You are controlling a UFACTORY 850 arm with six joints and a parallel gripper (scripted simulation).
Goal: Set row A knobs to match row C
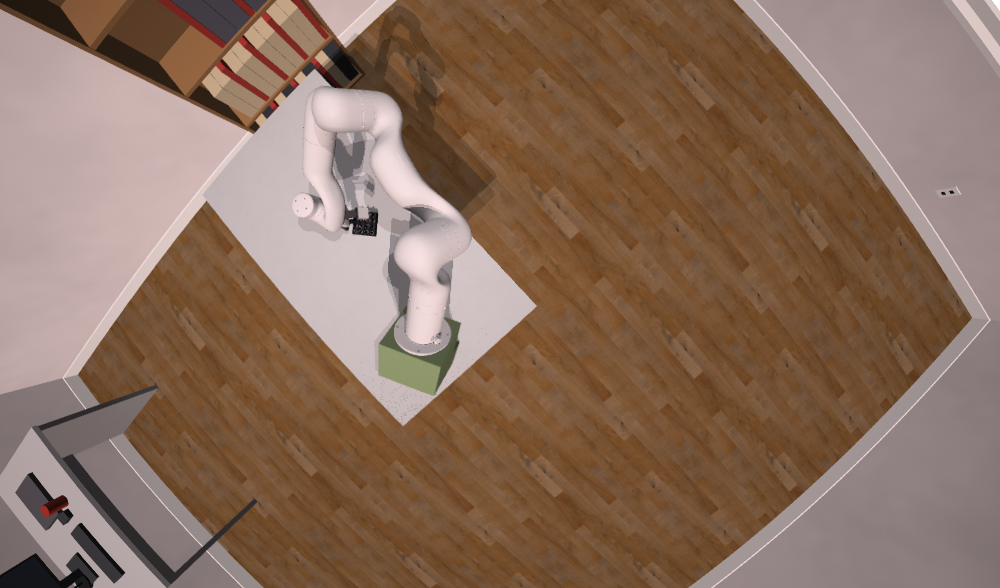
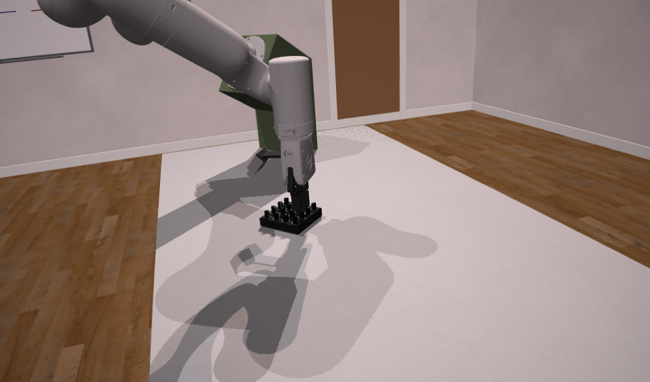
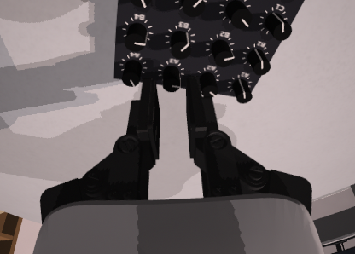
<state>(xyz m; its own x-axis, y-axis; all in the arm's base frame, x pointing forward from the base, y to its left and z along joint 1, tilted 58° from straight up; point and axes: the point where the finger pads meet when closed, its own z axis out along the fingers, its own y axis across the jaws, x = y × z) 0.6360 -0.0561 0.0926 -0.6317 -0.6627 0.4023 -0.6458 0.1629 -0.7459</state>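
Note:
The black knob box (image 3: 211, 18) stands on its feet on the white mat; it also shows in the top view (image 1: 364, 223) and the exterior view (image 2: 290, 216). In the wrist view row A is the row nearest to me, with A1 (image 3: 241, 89) at the right and A4 (image 3: 132, 69) at the left. My gripper (image 3: 171, 95) is lowered over the rear edge of the box, and its two fingers straddle knob A3 (image 3: 171, 76). The fingers stand part open with a small gap on each side of the knob. It also shows in the exterior view (image 2: 299, 200).
The arm's green base block (image 1: 418, 359) stands at one mat edge. A bookshelf (image 1: 184, 28) is beyond the far corner of the mat. A grey desk (image 1: 66, 508) is off the mat on the wood floor.

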